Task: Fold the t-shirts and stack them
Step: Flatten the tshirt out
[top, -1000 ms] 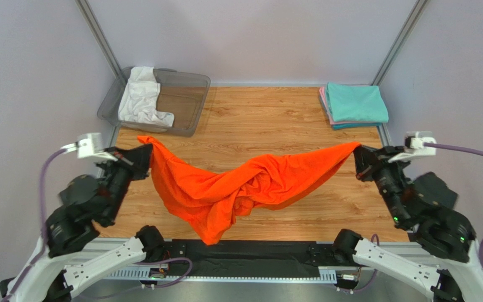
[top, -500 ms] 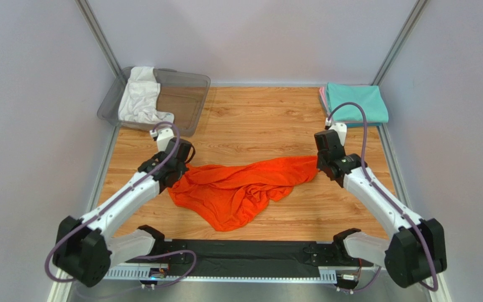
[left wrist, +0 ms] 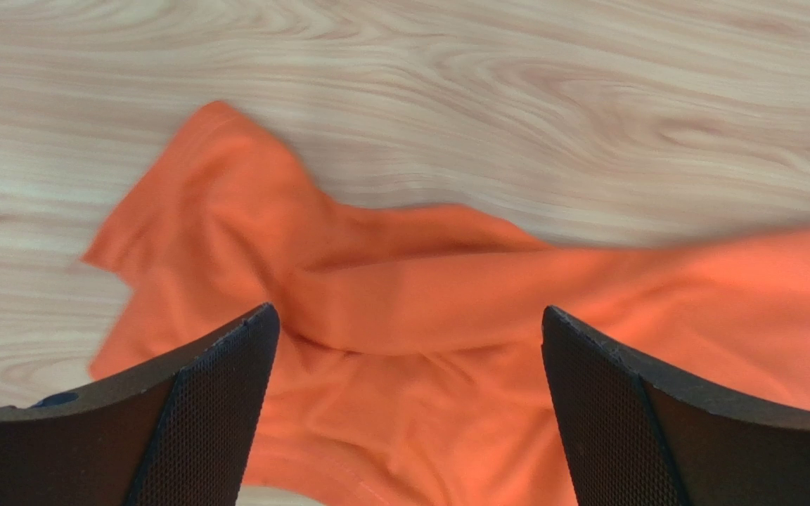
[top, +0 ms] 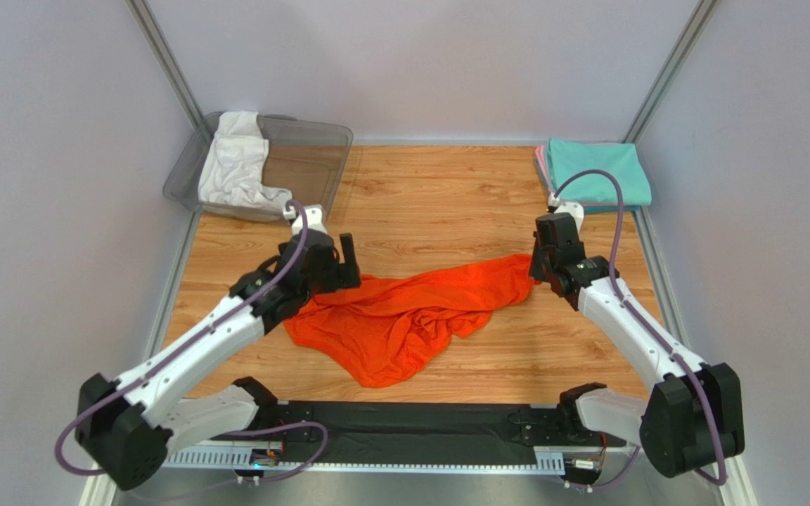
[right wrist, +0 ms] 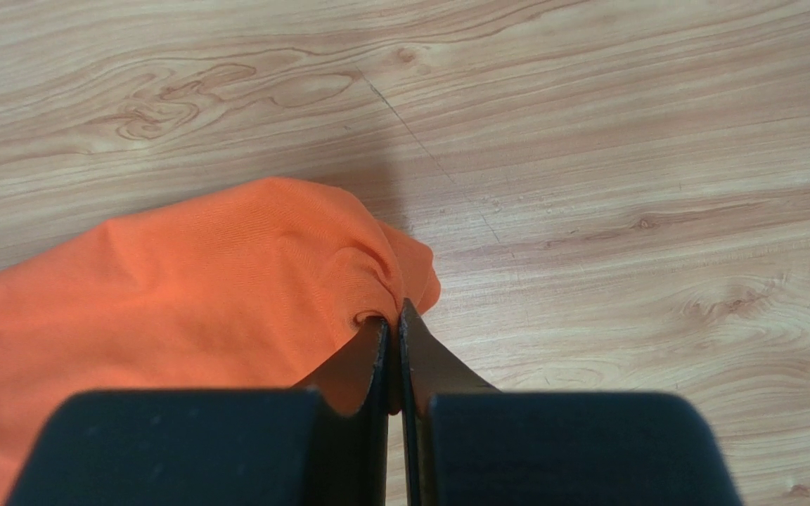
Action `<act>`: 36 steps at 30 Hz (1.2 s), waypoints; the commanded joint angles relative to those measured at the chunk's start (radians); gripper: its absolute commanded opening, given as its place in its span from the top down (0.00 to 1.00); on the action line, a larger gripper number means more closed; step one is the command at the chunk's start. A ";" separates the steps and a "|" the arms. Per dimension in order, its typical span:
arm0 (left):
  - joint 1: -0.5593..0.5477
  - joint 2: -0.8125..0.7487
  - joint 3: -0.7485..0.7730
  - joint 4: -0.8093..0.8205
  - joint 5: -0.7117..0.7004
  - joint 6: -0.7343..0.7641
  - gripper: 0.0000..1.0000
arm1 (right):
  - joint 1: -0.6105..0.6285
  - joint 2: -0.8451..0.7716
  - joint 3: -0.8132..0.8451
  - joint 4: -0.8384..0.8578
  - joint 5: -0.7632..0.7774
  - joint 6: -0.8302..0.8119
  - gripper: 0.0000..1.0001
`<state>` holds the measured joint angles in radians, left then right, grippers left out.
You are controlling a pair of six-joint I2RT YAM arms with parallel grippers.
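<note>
The bright orange t-shirt (top: 399, 316) lies crumpled across the middle of the wooden table. My left gripper (top: 342, 272) hovers over its left end, open, the cloth lying free between the wide-apart fingers (left wrist: 219, 401). In the left wrist view the orange t-shirt (left wrist: 420, 285) spreads out below the left gripper (left wrist: 407, 322). My right gripper (right wrist: 390, 314) is shut on a pinched fold at the right end of the orange t-shirt (right wrist: 219, 285), low over the table; it shows as the right gripper (top: 534, 276) in the top view.
A clear grey plastic bin (top: 314, 174) stands at the back left with a white t-shirt (top: 232, 169) draped in it. At the back right lies a folded teal t-shirt (top: 596, 174) on a pink one (top: 539, 169). Bare wood (top: 430, 200) lies between them.
Both arms came in and down from holding the orange t-shirt stretched in the air. The shirt now rests on the table, and the left gripper has opened and let go of its end.
</note>
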<state>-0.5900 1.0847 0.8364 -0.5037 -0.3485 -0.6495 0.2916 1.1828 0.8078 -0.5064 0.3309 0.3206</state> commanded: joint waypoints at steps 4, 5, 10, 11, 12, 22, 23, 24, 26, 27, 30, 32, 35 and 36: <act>-0.333 -0.215 -0.146 -0.022 0.089 -0.110 0.00 | -0.012 -0.060 -0.042 0.029 -0.029 0.006 1.00; -0.367 -0.215 -0.176 -0.018 0.094 -0.133 0.00 | -0.014 -0.061 -0.045 0.031 -0.033 0.008 1.00; -0.606 -0.070 -0.200 0.024 0.112 -0.265 0.00 | -0.020 -0.066 -0.061 0.031 -0.041 0.009 1.00; -0.638 -0.005 -0.179 0.030 0.097 -0.275 0.00 | -0.023 -0.069 -0.062 0.029 -0.044 0.009 1.00; -0.665 0.026 -0.163 0.025 0.095 -0.263 0.00 | -0.022 -0.075 -0.062 0.026 -0.046 0.008 1.00; -0.712 0.270 -0.079 -0.001 0.086 -0.306 0.09 | -0.031 -0.081 -0.078 0.032 -0.059 0.006 1.00; -0.712 0.297 -0.077 0.016 0.089 -0.302 0.09 | -0.037 -0.075 -0.078 0.034 -0.059 0.006 1.00; -0.711 0.311 -0.079 0.017 0.088 -0.303 0.09 | -0.035 -0.074 -0.076 0.034 -0.062 0.005 1.00; -0.712 0.349 -0.086 0.025 0.083 -0.315 0.12 | -0.035 -0.066 -0.078 0.035 -0.066 0.005 1.00; -0.712 0.363 -0.088 0.027 0.079 -0.321 0.13 | -0.035 -0.066 -0.078 0.037 -0.070 0.006 1.00; -0.709 0.417 -0.089 0.025 0.066 -0.335 0.15 | -0.037 -0.061 -0.079 0.040 -0.075 0.003 1.00; -0.708 0.458 -0.083 0.019 0.054 -0.343 0.26 | -0.037 -0.064 -0.081 0.039 -0.081 0.005 1.00; -0.689 0.504 -0.071 -0.007 0.037 -0.375 0.51 | -0.037 -0.074 -0.084 0.042 -0.087 0.002 1.00; -0.683 0.511 -0.066 -0.016 0.029 -0.380 0.60 | -0.037 -0.077 -0.084 0.039 -0.089 0.002 1.00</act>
<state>-1.2884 1.5196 0.7921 -0.5076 -0.3336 -0.9722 0.2592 1.1187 0.7334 -0.4965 0.2554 0.3210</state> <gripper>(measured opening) 0.468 0.014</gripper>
